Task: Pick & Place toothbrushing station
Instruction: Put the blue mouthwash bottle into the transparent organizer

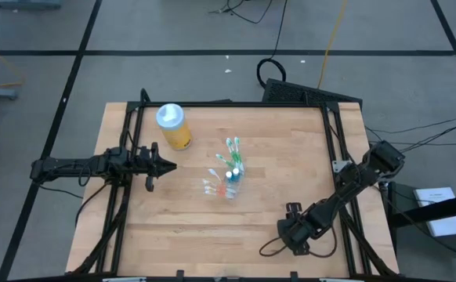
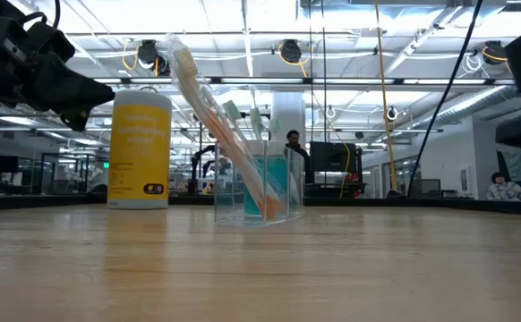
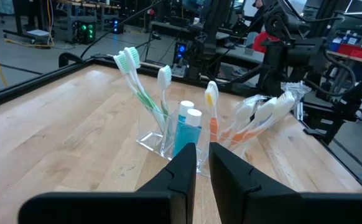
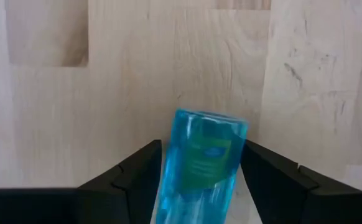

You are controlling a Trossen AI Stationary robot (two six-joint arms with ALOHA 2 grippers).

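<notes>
Toothbrushes in green, orange and white stand leaning in a small clear cup near the middle of the wooden table. Two teal tubes with white caps stand in the cup too. A yellow bottle with a pale blue lid stands close by, on the far left part of the table.

The right gripper is low over the near right part of the table, well apart from the cup. Its fingers sit on both sides of a blue see-through bottle, and they look clamped on it. The bottle tips a little to one side.

The left gripper waits at the left side of the table, pointing at the cup. Its fingers are close together with only a thin gap, and they hold nothing.

The step now looks like carrying the blue bottle to the brushing things. To do it well, the right arm should lift the bottle clear of the wood first. It should move slowly and keep a firm hold, because a tipped bottle can slip. It should set the bottle down beside the cup, not on it. The tall leaning brushes could be knocked over if the arm bumps them.
</notes>
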